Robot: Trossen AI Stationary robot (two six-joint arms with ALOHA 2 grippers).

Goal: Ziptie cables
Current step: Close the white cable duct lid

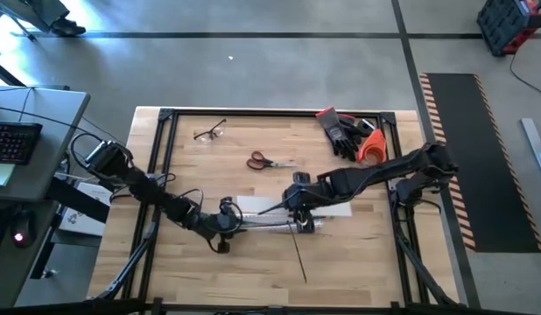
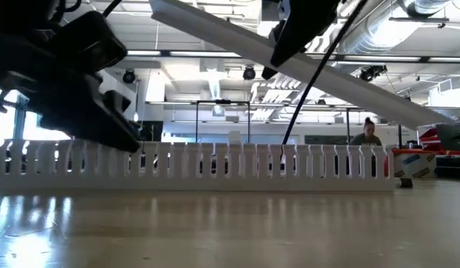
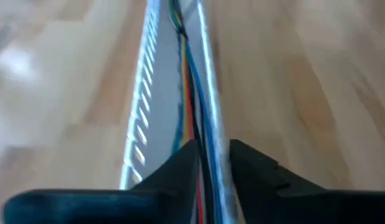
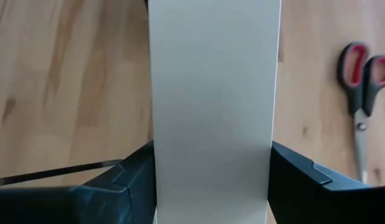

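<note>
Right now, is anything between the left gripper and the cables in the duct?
Nothing visible. The left gripper sits at the slotted white duct, its fingers straddling the cables that run along the channel. The flat cover strip is off the duct, held up across its width by the right gripper.

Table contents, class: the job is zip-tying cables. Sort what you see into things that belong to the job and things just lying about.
Job:
- cables, lying in the duct
- ziptie
- left end effector, fingers either side of the cables
- right end effector, gripping the cover strip

Lying about:
- scissors
- glasses
- gloves
</note>
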